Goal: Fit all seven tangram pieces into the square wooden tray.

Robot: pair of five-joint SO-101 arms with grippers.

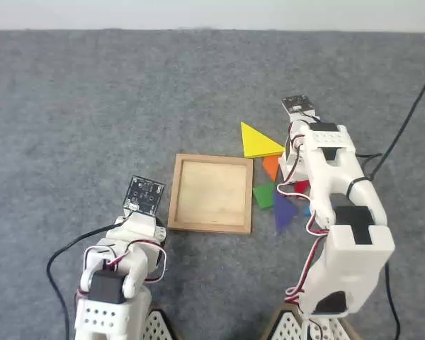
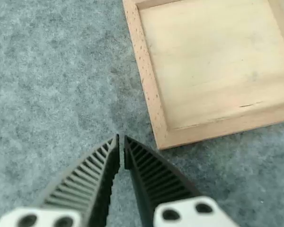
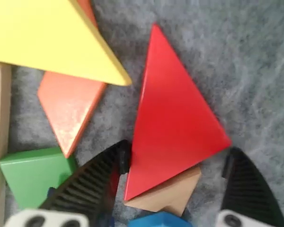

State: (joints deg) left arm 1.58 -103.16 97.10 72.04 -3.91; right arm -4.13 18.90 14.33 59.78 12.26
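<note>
Now the right gripper point(image 3: 177, 153) stands open astride the red triangle point(image 3: 175, 118), which overlaps a tan piece point(image 3: 170, 196) among pieces clustered between the empty wooden tray point(image 1: 176, 191) and the table's right edge. Closing could skid the propped triangle sideways. The left gripper point(image 2: 121, 142), fingers together, hovers beside the tray's near corner.

The tray point(image 1: 174, 193) lay in the middle of the table point(image 1: 92, 106). The pieces lay outside it, grouped just off its right side. The largest triangle point(image 1: 257, 142) sat by the far right corner, overlapping a four-sided piece point(image 3: 68, 111). A second triangle point(image 3: 173, 123) rested partly on a smaller piece point(image 3: 173, 196), between the fingers of the right gripper point(image 3: 177, 158). The left gripper point(image 2: 121, 142) stood just left of the tray.
</note>
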